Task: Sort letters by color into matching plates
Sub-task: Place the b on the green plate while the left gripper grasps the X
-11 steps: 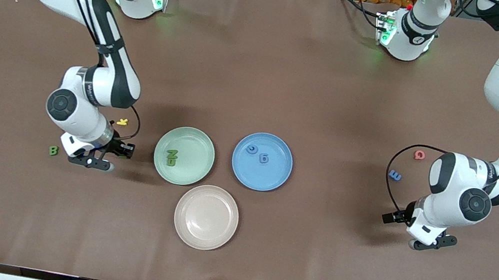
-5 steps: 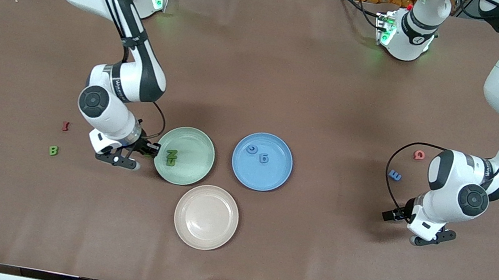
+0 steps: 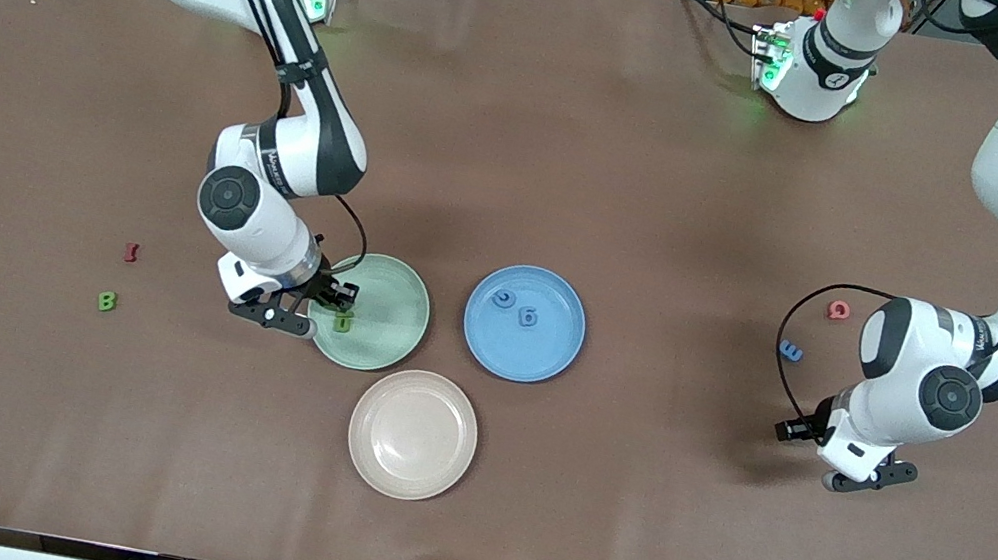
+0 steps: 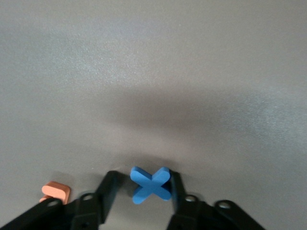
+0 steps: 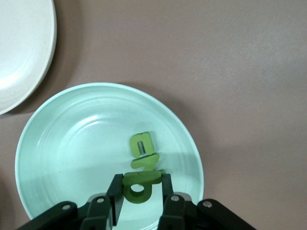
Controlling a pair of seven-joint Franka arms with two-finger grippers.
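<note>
My right gripper (image 3: 340, 296) hangs over the pale green plate (image 3: 401, 289), shut on a green letter (image 5: 139, 184). Two more green letters (image 5: 143, 151) lie in that plate just under it. The blue plate (image 3: 547, 354) holds two blue letters (image 3: 517, 307). The beige-pink plate (image 3: 413, 433) has nothing in it. My left gripper (image 3: 790, 431) is down at the table toward the left arm's end, open around a blue X letter (image 4: 151, 184). One finger touches the X and a gap shows at the other. An orange letter (image 4: 56, 192) lies beside it.
A blue letter (image 3: 790, 350) and a pink one (image 3: 839, 310) lie farther from the camera than my left gripper. Toward the right arm's end lie a dark red letter (image 3: 131, 252) and a green B (image 3: 107, 301).
My right arm has swung from beside the green B to over the green plate with its green letter, uncovering the dark red letter and hiding a yellow one. The left arm has barely shifted.
</note>
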